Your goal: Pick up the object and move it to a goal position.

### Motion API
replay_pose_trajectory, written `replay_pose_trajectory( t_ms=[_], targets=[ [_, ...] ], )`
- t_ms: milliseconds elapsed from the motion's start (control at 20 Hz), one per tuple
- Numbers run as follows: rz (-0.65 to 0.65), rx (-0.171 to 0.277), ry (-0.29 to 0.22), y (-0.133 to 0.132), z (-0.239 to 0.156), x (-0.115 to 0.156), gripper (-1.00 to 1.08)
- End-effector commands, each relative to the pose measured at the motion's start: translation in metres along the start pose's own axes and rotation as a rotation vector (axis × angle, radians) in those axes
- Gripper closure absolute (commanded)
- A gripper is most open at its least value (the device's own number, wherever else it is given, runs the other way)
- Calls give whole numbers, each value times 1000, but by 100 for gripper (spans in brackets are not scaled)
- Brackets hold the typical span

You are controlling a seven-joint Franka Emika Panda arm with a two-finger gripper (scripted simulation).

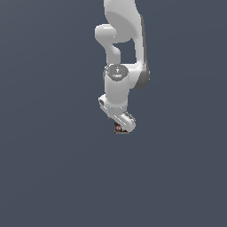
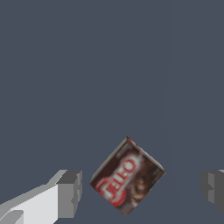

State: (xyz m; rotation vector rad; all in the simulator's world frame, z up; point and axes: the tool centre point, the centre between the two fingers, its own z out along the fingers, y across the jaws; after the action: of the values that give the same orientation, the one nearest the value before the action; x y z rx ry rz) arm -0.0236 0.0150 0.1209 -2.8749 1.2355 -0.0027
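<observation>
Up close through the wrist view, the jaws stand wide apart, and there it is between them: the box (image 2: 127,177), a small dark brown carton with a red label and white lettering, sitting turned at a diagonal so one corner points away from the camera. Neither finger touches it. One grey pad (image 2: 69,194) on its white finger sits just beside one side of the box with a slim gap showing; the other pad (image 2: 213,189) is well clear on the opposite side, cut off by the frame edge. The gripper (image 2: 141,191) straddles the box, closer to it on one side than the other. Around the box, nothing but flat slate-blue surface (image 2: 65,87).

Pulling back to the exterior view, the gripper (image 1: 120,129) is down low at the end of the white arm (image 1: 117,86), and the box (image 1: 118,128) peeks out as a tiny dark speck with a hint of red right at the hand's tip, mostly hidden by the white body. The arm rises from there through its rounded wrist joint and on out of the top of the frame. The same plain blue-grey ground (image 1: 53,168) fills the rest of the picture; whether the box rests on it or hangs above it cannot be told.
</observation>
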Motion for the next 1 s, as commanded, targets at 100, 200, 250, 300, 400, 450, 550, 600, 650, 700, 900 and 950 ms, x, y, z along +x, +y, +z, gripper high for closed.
replay_pose_trajectory(
  t_ms=[100,200,250,300,400,450,550,600,650,700,900,950],
  targets=[
    [116,-1,-1,-1,10,-8,-92],
    [167,-1,-2,-1,14,-12,-92],
    [192,-2,-2,-1,16,-14,-92],
    [217,-2,-2,-1,18,-16,-92],
    [268,-3,-2,-1,22,-19,-92],
    [294,-3,-2,-2,24,-21,-92],
    [345,-4,-2,-1,28,-24,-92],
    [370,-5,-1,-1,30,-26,-92],
    [396,-5,-1,-1,32,-28,-92],
    [421,-6,-1,-1,34,-30,-92],
    [519,-7,1,-1,42,-36,-92],
    [540,-8,2,0,43,-38,-92]
  ],
)
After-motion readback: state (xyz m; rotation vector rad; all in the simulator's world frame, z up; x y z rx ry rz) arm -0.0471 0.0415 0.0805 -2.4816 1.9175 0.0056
